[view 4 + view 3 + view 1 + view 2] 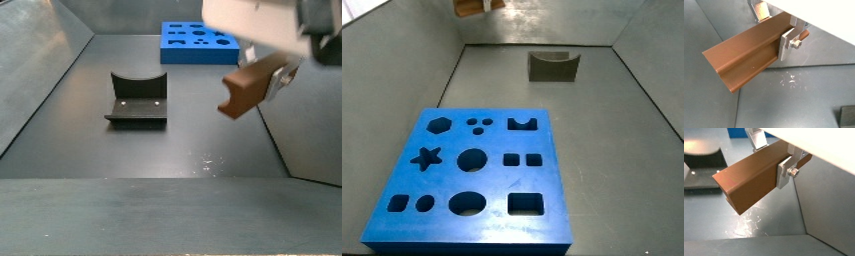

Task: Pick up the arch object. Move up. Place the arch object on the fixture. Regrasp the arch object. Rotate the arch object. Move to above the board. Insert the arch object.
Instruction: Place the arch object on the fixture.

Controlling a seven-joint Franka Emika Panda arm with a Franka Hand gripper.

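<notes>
I see a dark grey floor (811, 100) walled by sloping grey panels, with a few bright specks of glare on it. In both wrist views the arch object (747, 57) hangs clear above that floor, an orange-brown wooden bar running away from the gripper (777, 30), whose silver plate fingers (787, 44) pinch it near its middle between them; the bar is held about level. In a wrist view the same bar (751, 182) sits in the gripper (776, 159), and the fixture (701, 165) shows beyond it on its base plate, well apart from the bar. In a side view the blue board (472, 175) lies flat in the foreground with its star, hexagon, circles, squares and arch cutouts all open, the fixture (552, 66) stands beyond it near the back wall, and only a scrap of the orange-brown piece (470, 7) shows at the upper edge. In a side view the arch object (254, 87) hangs in the air under the gripper (283, 68), off to the side of the fixture (138, 98), with the board (201, 42) at the far end.
</notes>
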